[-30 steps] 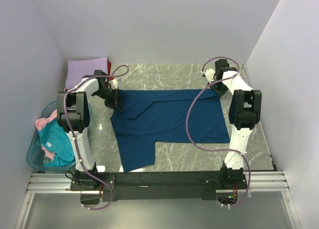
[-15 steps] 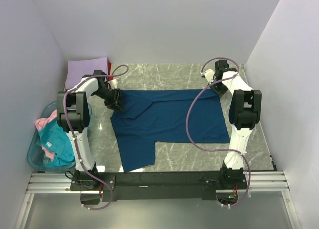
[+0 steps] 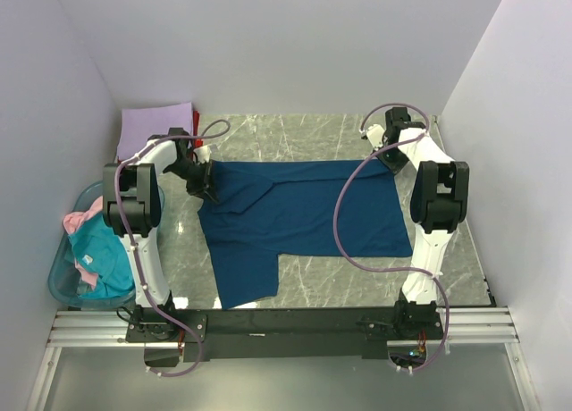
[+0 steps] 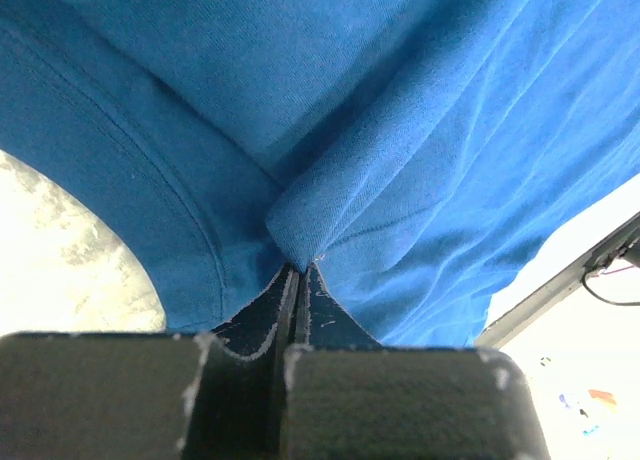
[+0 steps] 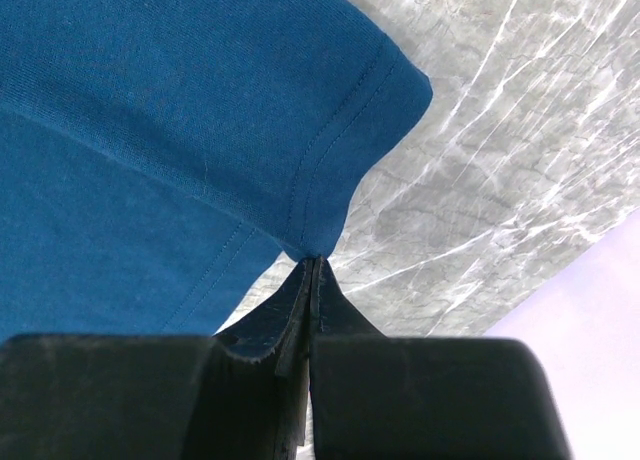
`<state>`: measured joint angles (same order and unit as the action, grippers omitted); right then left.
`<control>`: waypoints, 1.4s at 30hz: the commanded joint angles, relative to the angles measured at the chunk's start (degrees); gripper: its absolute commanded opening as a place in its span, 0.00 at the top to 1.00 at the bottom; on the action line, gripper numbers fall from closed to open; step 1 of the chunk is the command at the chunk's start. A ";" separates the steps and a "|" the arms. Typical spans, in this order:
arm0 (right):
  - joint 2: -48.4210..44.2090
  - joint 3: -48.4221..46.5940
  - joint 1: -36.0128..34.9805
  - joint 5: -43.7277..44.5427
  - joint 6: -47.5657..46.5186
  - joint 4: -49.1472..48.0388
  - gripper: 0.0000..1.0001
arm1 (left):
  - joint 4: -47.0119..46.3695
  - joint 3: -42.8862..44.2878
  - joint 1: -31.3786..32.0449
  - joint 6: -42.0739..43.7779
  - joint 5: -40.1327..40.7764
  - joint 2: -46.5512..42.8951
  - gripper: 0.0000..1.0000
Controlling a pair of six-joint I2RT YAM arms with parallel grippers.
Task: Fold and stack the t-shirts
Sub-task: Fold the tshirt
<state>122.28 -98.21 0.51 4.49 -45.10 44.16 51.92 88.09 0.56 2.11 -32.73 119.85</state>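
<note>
Under both arms, the marble table (image 3: 313,286) carries the dark blue t-shirt (image 3: 304,214), which is spread flat and sideways with one sleeve hanging toward the near edge. Left of that shirt, on the table, a translucent blue basket (image 3: 61,286) holds a teal t-shirt (image 3: 94,250) and a pink t-shirt (image 3: 79,219). Beyond the dark blue shirt's far left corner lies a folded lavender t-shirt (image 3: 156,125).

At that far left corner the left gripper (image 4: 300,270) has its jaws clamped on a small fold of the cloth, next to a curved seamed edge. I cannot tell whether that edge is the collar or a sleeve opening. At the far right corner the right gripper (image 5: 312,262) has its jaws pressed together on the very tip of the stitched hem.

My main worry is the right-hand bite. So little hem sits between the pads that a pull could slide it free and drop that side.

The left pinch probably gathers more than one layer, so a lift may drag a crease into the fold. If the two arms travel unevenly, the shirt will skew. The loose near sleeve could also tuck under itself.
</note>
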 commanded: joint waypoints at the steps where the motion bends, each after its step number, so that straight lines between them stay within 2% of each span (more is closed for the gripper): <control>1: -4.85 -0.31 -0.25 -0.27 -1.48 -0.48 1.00 | 2.65 0.94 -0.38 0.00 -1.19 -4.27 0.99; 16: -7.84 -1.63 0.63 -0.18 -3.94 1.01 1.00 | 10.13 2.43 -3.37 -0.18 -8.49 -8.14 0.99; 25: -8.38 1.09 1.25 -0.10 -4.21 0.31 1.00 | 13.91 -1.96 -3.63 3.25 -14.55 -9.28 0.99; 34: -7.41 3.64 1.24 0.08 -4.20 -1.01 1.00 | 10.92 -6.79 -3.63 0.88 -12.71 -9.20 0.99; 35: -7.49 4.34 1.16 0.08 -4.20 -0.83 1.00 | 10.83 -6.97 -3.63 1.05 -12.80 -8.68 0.96; 37: -8.02 5.31 0.90 -0.01 -4.38 -0.48 0.93 | 11.36 -6.45 -3.89 2.36 -13.58 -8.58 0.90; 38: -8.19 5.84 0.89 -0.27 -4.38 -0.31 0.85 | 10.93 -5.49 -4.25 2.63 -13.76 -9.45 0.82; 39: -8.54 5.75 1.07 -1.93 -4.29 0.83 0.66 | 8.57 -5.04 -5.55 2.46 -13.85 -10.24 0.74; 41: -9.25 3.14 1.94 -4.30 -3.16 2.76 0.53 | 7.24 -1.11 -6.88 2.64 -12.89 -11.65 0.57; 42: -9.25 1.46 2.21 -7.71 -2.45 5.47 0.48 | 6.71 0.57 -7.32 2.55 -12.36 -11.66 0.53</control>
<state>116.84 -92.88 1.45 2.39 -48.73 45.84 62.28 82.72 -4.60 3.73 -44.86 112.38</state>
